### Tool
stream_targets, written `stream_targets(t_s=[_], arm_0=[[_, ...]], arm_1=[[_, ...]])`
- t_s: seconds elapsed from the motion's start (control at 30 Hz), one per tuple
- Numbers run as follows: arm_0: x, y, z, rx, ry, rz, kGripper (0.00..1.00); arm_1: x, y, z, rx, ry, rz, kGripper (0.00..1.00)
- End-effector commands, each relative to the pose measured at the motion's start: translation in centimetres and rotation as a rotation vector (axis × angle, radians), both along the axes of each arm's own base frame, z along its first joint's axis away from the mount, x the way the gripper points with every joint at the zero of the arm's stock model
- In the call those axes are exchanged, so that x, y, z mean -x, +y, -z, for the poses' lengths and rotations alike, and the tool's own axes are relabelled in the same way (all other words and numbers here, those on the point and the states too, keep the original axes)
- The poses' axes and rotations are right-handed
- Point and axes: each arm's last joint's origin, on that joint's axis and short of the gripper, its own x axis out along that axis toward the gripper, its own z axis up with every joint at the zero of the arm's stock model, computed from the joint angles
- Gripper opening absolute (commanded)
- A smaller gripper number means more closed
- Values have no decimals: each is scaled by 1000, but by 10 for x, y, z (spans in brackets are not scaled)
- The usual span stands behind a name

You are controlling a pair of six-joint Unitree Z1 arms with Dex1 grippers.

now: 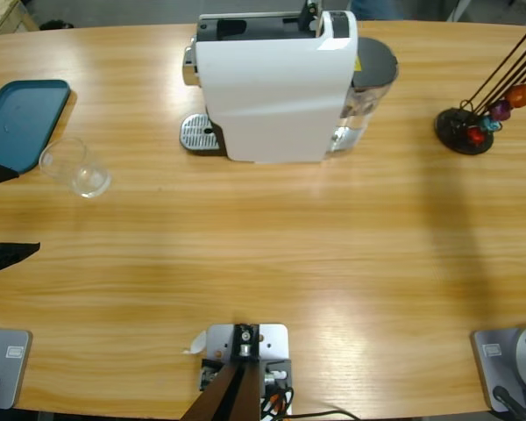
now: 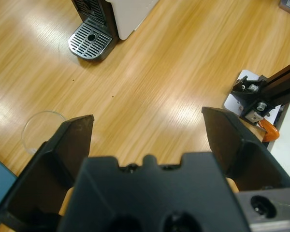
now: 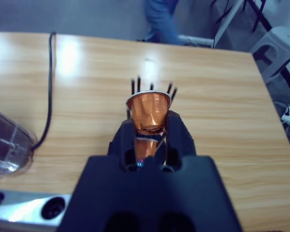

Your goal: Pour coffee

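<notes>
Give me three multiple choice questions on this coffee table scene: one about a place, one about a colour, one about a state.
1. Where is the glass? A on the drip tray; B on the table beside the blue tray; C inside the machine.
2. What colour is the capsule at the right gripper? A green; B orange; C white.
3. The left gripper is: A wide open; B shut on the glass; C shut on a spoon.
Answers: B, it stands by the tray; B, its shell is shiny orange; A, nothing is between the jaws.
</notes>
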Motion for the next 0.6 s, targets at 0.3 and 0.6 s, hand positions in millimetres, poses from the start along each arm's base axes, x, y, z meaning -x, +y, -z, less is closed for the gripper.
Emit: stream_targets(t_s=[0.3, 0.6], arm_0=[[9, 6, 10, 9, 7, 7, 968], [22, 17, -1, -95, -17, 38, 969]], arm_1=[[50, 45, -46, -11, -3, -594, 0], [49, 127, -65, 48, 61, -1059, 0]])
